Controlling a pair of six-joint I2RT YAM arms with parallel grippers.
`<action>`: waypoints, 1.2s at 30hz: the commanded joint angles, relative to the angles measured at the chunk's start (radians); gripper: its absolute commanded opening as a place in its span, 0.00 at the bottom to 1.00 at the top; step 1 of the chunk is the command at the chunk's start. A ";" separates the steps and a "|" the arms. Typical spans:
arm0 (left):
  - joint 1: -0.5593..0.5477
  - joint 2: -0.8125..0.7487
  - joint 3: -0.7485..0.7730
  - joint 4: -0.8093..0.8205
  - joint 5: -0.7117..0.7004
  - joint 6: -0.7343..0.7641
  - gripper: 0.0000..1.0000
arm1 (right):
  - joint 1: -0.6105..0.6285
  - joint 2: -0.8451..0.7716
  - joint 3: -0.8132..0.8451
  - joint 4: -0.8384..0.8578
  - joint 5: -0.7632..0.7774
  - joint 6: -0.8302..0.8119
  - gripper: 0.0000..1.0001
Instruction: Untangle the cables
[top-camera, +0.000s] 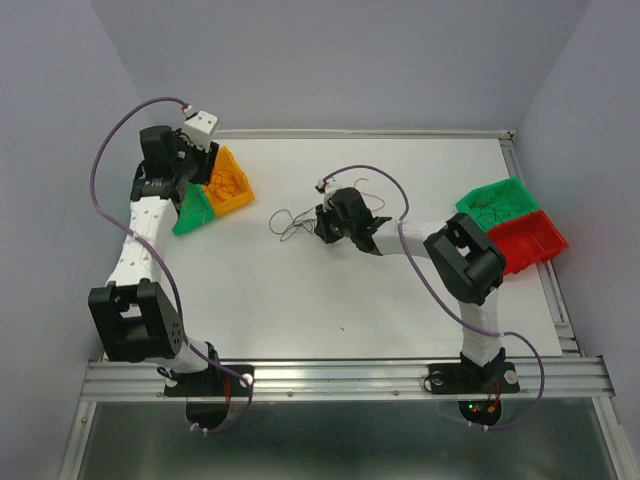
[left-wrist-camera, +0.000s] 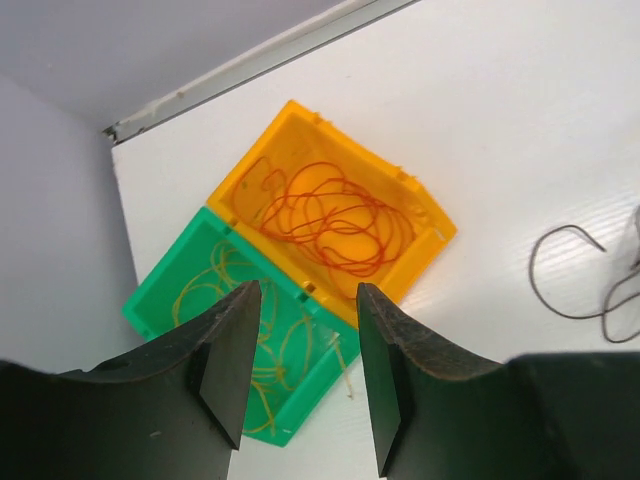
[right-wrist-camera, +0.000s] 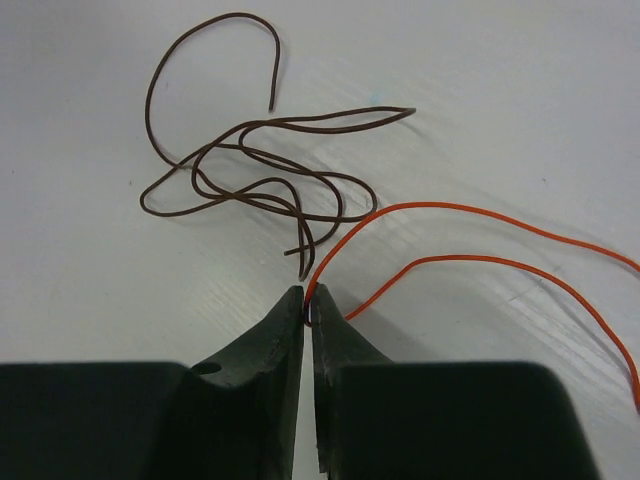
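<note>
Right wrist view
Right hand (right-wrist-camera: 308, 310): two dark matte fingers pressed together, pinching the orange cable (right-wrist-camera: 480, 212) at their very tips.
Orange cable: thin, smooth and round. It runs from the tips to the hand's right in two long bows.
Brown cable (right-wrist-camera: 250, 175): thin, lying in loose flat loops with one hooked end, just ahead of the tips.
Desk (right-wrist-camera: 520, 90): white, with fine faint ribs.

Left wrist view
Left hand (left-wrist-camera: 305, 375): black wedge-shaped fingers with rough inner faces, spread apart, nothing between them.
Orange bin (left-wrist-camera: 372, 158): glossy plastic, rectangular, ahead of the hand. It holds a coil of orange-red wires (left-wrist-camera: 330, 225).
Green bin (left-wrist-camera: 160, 300): same shape, touching the orange bin, partly under the fingers. Thin yellow wires (left-wrist-camera: 225, 290) lie inside.

Top view
Red bin (top-camera: 545, 245) and second green bin (top-camera: 480, 195): angular plastic, touching each other, well behind the right hand.
</note>
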 joint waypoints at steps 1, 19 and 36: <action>-0.087 -0.071 -0.024 0.015 -0.014 -0.012 0.55 | -0.005 -0.081 -0.017 0.025 0.011 -0.008 0.13; -0.421 -0.006 -0.091 0.251 -0.028 -0.107 0.56 | -0.005 -0.333 -0.214 0.026 -0.046 -0.025 0.62; -0.421 -0.155 -0.335 0.455 -0.129 -0.094 0.60 | -0.003 -0.040 0.009 0.032 -0.020 -0.100 0.51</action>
